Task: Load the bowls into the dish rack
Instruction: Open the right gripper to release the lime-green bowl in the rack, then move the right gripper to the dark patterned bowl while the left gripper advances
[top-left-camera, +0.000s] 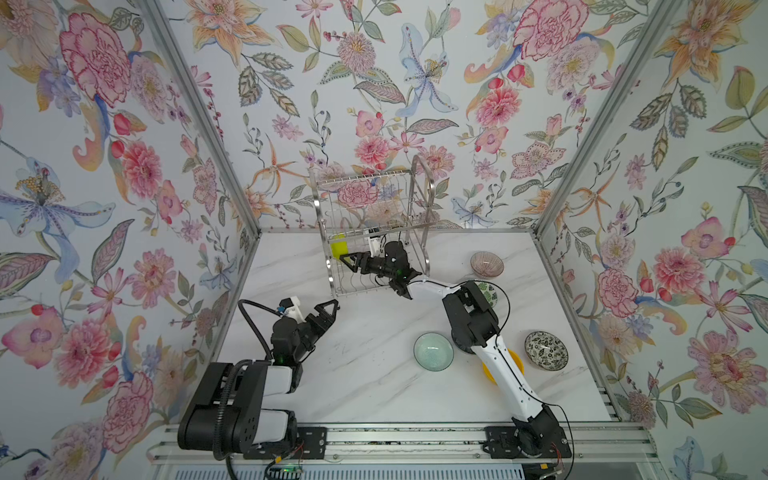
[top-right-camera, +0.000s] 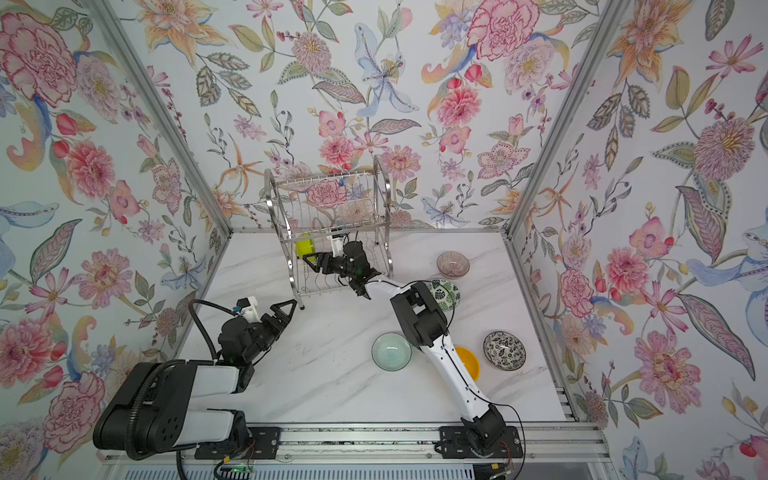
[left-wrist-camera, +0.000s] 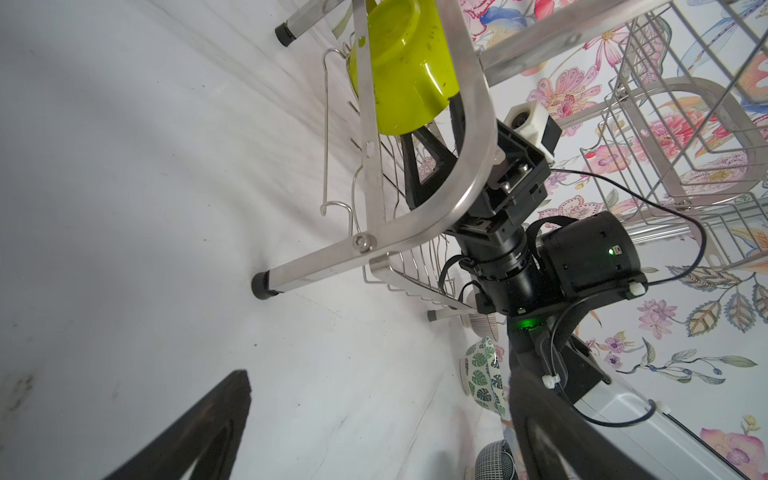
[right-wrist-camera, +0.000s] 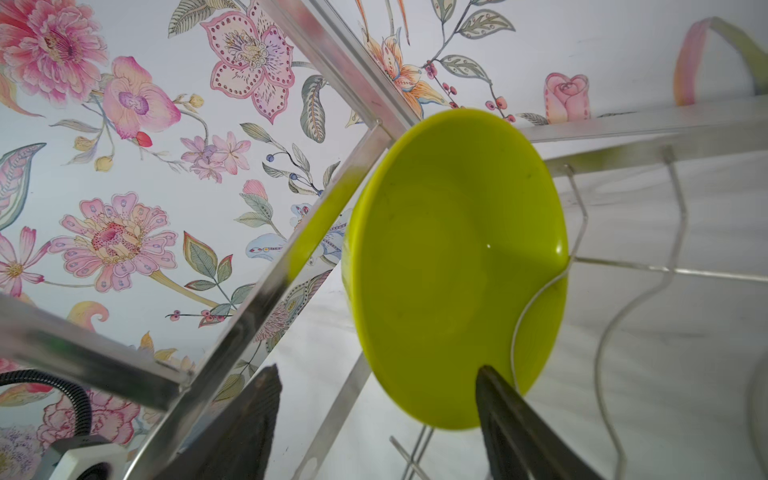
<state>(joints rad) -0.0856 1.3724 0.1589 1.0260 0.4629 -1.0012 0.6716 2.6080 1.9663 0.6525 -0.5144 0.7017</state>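
Observation:
The silver wire dish rack (top-left-camera: 430, 249) (top-right-camera: 388, 249) stands at the back of the table. A lime green bowl (top-left-camera: 338, 246) (top-right-camera: 303, 246) (right-wrist-camera: 453, 266) (left-wrist-camera: 407, 70) stands on edge among the wires of its lower tier. My right gripper (top-left-camera: 347, 259) (top-right-camera: 309, 259) (right-wrist-camera: 376, 374) reaches into that tier, open. One finger overlaps the bowl's hollow and the other stands off its rim. My left gripper (top-left-camera: 330, 313) (top-right-camera: 291, 309) (left-wrist-camera: 374, 436) hovers open and empty over the table, in front of the rack's left foot.
On the table to the right lie a pinkish ribbed bowl (top-left-camera: 487, 264), a leaf-patterned white bowl (top-left-camera: 488, 293) (left-wrist-camera: 484, 374), a pale glassy green bowl (top-left-camera: 433, 351), a black-and-white floral bowl (top-left-camera: 545, 350), and an orange-yellow bowl (top-left-camera: 515, 365) partly under the right arm.

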